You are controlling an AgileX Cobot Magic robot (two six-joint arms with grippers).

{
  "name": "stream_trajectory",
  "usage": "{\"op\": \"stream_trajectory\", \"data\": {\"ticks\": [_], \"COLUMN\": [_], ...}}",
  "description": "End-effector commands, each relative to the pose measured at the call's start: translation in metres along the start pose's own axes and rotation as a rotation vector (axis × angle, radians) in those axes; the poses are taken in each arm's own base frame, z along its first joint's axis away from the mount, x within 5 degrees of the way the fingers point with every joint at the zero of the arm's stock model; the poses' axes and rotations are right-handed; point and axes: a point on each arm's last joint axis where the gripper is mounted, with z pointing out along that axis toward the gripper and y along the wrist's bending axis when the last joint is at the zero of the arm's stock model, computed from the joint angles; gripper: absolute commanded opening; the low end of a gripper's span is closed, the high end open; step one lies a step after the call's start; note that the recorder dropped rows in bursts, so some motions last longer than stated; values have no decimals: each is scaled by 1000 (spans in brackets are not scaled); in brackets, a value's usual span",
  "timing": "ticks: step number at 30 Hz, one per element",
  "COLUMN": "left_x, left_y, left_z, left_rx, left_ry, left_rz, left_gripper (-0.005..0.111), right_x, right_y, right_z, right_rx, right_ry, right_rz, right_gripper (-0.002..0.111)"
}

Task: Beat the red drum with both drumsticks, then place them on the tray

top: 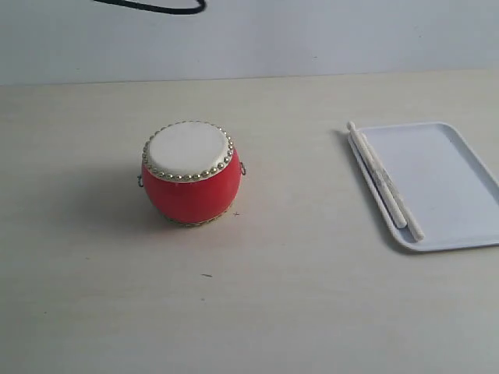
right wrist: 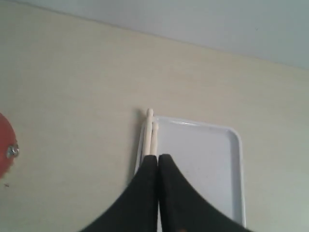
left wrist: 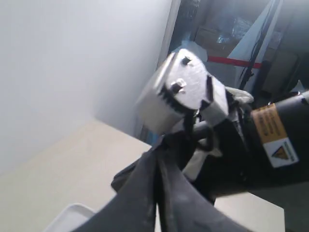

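Note:
The red drum (top: 189, 173) stands upright on the table, left of the middle, its cream skin facing up. Both drumsticks (top: 382, 179) lie side by side along the left rim of the white tray (top: 444, 179), at the right. Neither gripper shows in the exterior view. In the right wrist view my right gripper (right wrist: 158, 157) is shut with nothing between its fingers, above the tray (right wrist: 203, 159). The drumsticks (right wrist: 150, 133) lie just past its tips, and the drum's edge (right wrist: 4, 145) shows at the side. My left gripper (left wrist: 159, 147) is shut and empty, raised off the table.
The left wrist view looks toward the other arm (left wrist: 270, 140) and its white wrist housing (left wrist: 183, 92); a corner of the tray (left wrist: 67, 215) shows below. A white wall backs the beige table (top: 312, 296). A black cable (top: 156, 6) hangs at the top.

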Motion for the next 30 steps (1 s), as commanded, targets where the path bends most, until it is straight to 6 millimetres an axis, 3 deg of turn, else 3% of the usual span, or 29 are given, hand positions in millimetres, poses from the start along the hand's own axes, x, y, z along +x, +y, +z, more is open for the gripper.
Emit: {"op": "stream_trajectory", "data": {"ticks": [1,5,12,20,24,25,30], "left_x": [-19,-27,-29,5,37,54,126], "left_y": [-19,-32,-54,-62,-61,-61,-52], "left_z": [-48,-92,-171,-246,-276,-287,-310], "left_rx": [-20,-59,-112,-214,-249,-252,-260], "left_ry": [-65,-122,-225,-303,-315,-313,-261], "left_rz": [32,74,136,197,194,194,147], "left_gripper": [0,0,0,0,0,0,0], "right_x": [3,8,34,85,116,133,201], "right_y": [2,6,5,9,12,14,28], "right_z": [-54,-109,-182,-247,-259,-258,-221], "right_rx": [-90,-207,-291,-403,-454,-465,-588], "right_ry": [-130,-303,-501,-689,-811,-852,-1006], "right_rz": [21,43,55,26,26,15,32], "right_gripper": [0,0,0,0,0,0,0]}}
